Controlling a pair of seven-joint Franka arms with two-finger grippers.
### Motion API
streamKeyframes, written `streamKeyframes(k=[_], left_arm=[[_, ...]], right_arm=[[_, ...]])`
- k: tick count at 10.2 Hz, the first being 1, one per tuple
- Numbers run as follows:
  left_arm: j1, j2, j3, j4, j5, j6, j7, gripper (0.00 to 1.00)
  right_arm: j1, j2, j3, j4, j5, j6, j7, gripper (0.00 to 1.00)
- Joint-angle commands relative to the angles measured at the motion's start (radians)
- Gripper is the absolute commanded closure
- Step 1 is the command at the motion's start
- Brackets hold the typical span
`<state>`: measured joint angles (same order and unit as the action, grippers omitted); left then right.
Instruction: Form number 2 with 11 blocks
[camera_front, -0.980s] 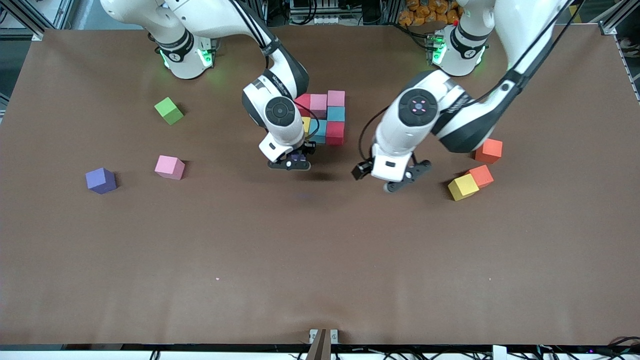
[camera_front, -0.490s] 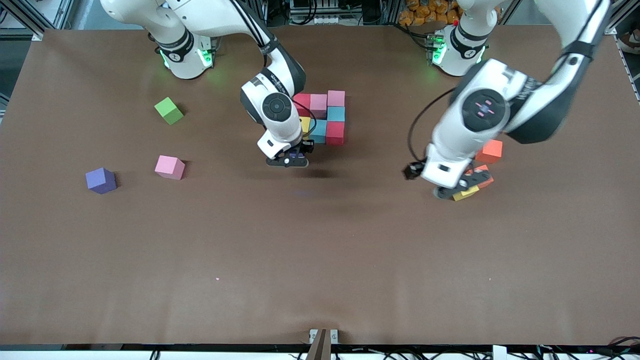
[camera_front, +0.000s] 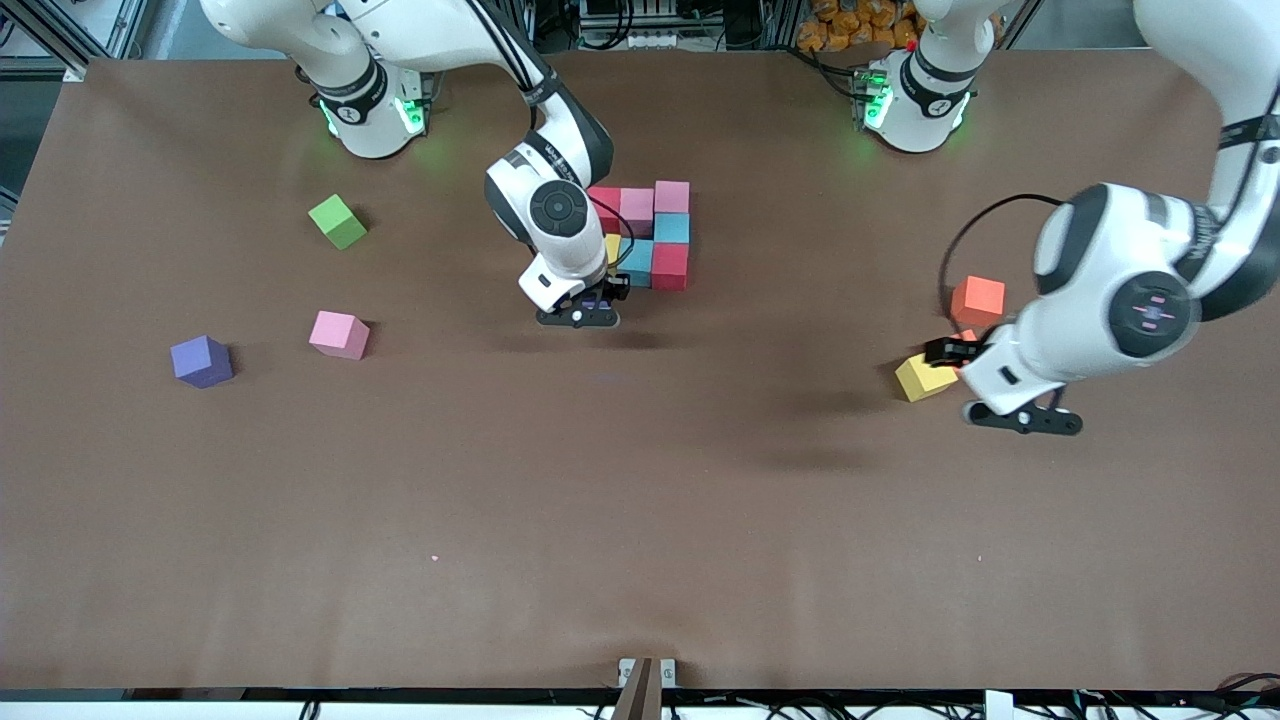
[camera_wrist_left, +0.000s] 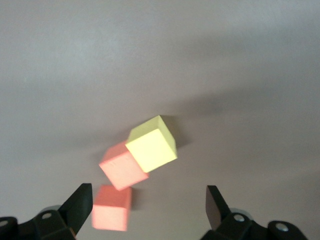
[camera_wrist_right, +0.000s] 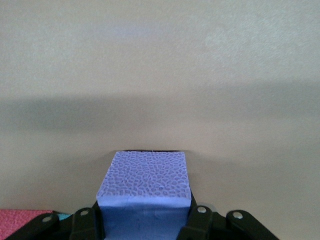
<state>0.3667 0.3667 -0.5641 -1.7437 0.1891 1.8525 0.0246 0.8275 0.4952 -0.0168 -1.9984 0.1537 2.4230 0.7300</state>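
My right gripper (camera_front: 582, 314) is shut on a purple block (camera_wrist_right: 145, 189) and holds it low over the table, just on the front-camera side of the partly built number 2 (camera_front: 645, 235). That cluster is made of red, pink, teal and yellow blocks packed together. My left gripper (camera_front: 1024, 420) hangs open and empty over the table beside a yellow block (camera_front: 922, 377) and two orange blocks (camera_front: 977, 300). In the left wrist view the yellow block (camera_wrist_left: 151, 144) touches one orange block (camera_wrist_left: 121, 167), and the second orange one (camera_wrist_left: 111, 207) lies by a fingertip (camera_wrist_left: 81, 201).
Toward the right arm's end of the table lie a light green cube (camera_front: 338, 221), a pink block (camera_front: 339, 334) and another purple block (camera_front: 202, 360), each on its own. A red block's corner (camera_wrist_right: 20, 222) shows in the right wrist view.
The left arm has swung from the table's middle out toward its own end, passing over the yellow and orange blocks. The right gripper has edged slightly toward the cluster with the purple block.
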Motion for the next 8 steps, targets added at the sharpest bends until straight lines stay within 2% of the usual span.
streamKeyframes(k=[1,4,6,8], left_arm=[[-0.009,-0.057,0.071,-0.15,-0.034,0.161,0.331,0.0],[-0.043,-0.032,0.127,-0.264,-0.025,0.357,0.717,0.0],[-0.089,-0.017,0.196,-0.29,0.027,0.44,0.843,0.0],[-0.118,0.0,0.211,-0.298,0.07,0.474,0.833,0.0]], right_arm=[[0.016,-0.021,-0.005,-0.031,0.009,0.025,0.02,0.63],[0.022,-0.02,-0.005,-0.031,0.009,0.027,0.028,0.6],[0.028,-0.015,-0.005,-0.033,0.009,0.027,0.028,0.58],[0.03,-0.015,-0.005,-0.033,0.009,0.027,0.028,0.55]])
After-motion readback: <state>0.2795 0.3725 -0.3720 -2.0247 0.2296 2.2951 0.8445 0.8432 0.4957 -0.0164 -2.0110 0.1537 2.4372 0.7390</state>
